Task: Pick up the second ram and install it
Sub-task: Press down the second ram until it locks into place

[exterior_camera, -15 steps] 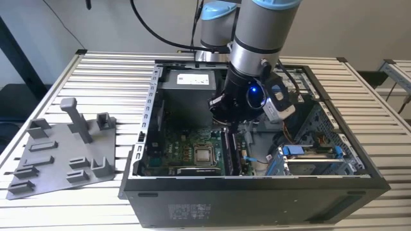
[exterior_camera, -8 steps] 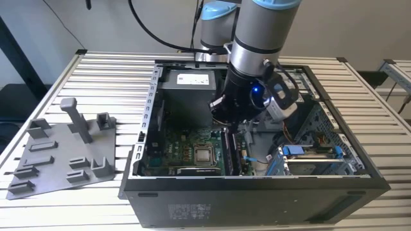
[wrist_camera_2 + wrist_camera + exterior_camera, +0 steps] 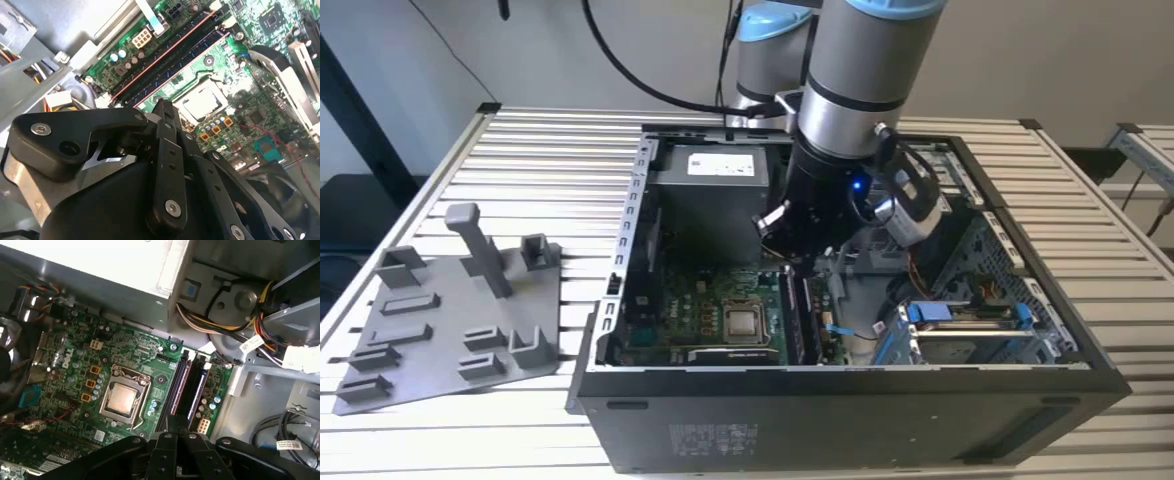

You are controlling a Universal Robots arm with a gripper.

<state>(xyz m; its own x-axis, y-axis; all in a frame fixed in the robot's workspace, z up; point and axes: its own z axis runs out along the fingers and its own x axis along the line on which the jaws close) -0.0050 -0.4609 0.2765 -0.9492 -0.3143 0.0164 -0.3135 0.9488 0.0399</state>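
Inside the open computer case (image 3: 627,300), the hand (image 3: 164,107) appears clenched and empty, directly above the motherboard's memory slots (image 3: 186,390).

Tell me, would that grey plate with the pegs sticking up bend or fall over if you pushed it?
Probably stiff: the grey plate lies flat and its pegs stand straight. It looks like plastic, so it is likely light for its size. Being wide and low, it should slide across the slatted table rather than tip.

A green motherboard (image 3: 125,385) with its processor socket (image 3: 122,400) and black memory slots (image 3: 182,390) is seen beyond the hand (image 3: 172,452).
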